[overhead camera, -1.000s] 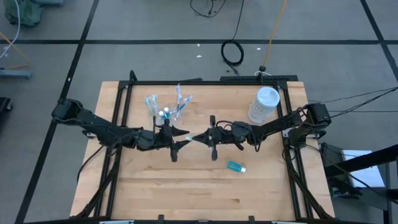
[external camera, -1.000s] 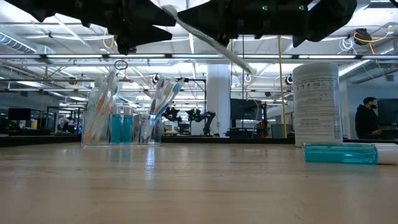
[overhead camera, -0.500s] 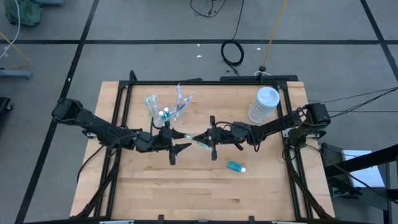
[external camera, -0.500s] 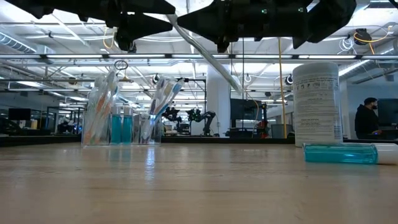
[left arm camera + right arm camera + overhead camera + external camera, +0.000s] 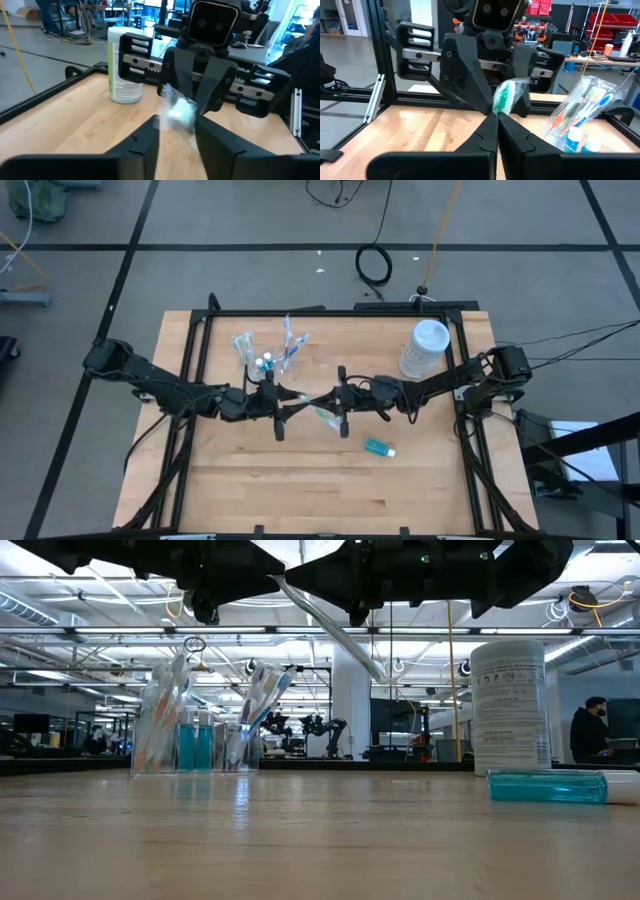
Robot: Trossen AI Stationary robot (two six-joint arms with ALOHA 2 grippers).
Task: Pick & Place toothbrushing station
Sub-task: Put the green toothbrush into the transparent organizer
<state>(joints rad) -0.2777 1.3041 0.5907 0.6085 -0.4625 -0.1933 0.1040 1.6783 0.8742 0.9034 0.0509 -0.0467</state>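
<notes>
My right gripper is shut on a toothbrush in a clear wrapper, held above the middle of the table. Its green head sticks out toward my left gripper. My left gripper is open, and its fingers stand on either side of the head end; whether they touch it cannot be told. The clear cup stands on the table at the back left, holding several toothbrushes and teal tubes. One teal tube lies on the table. My right gripper pinches the wrapped toothbrush just behind its green head between its two fingers, coming level from the table's right. The toothbrush is lifted clear and slants, its handle end hanging down below the gripper toward the near side.
A tall white lidded container stands at the back right, next to my right arm. The lying teal tube is near the right arm, on the near side. The near half of the wooden table is bare wood.
My left gripper has closed somewhat at the toothbrush's head end, and its fingers stand around it. The toothbrush in my right gripper has tipped a little steeper, its handle end lower.
</notes>
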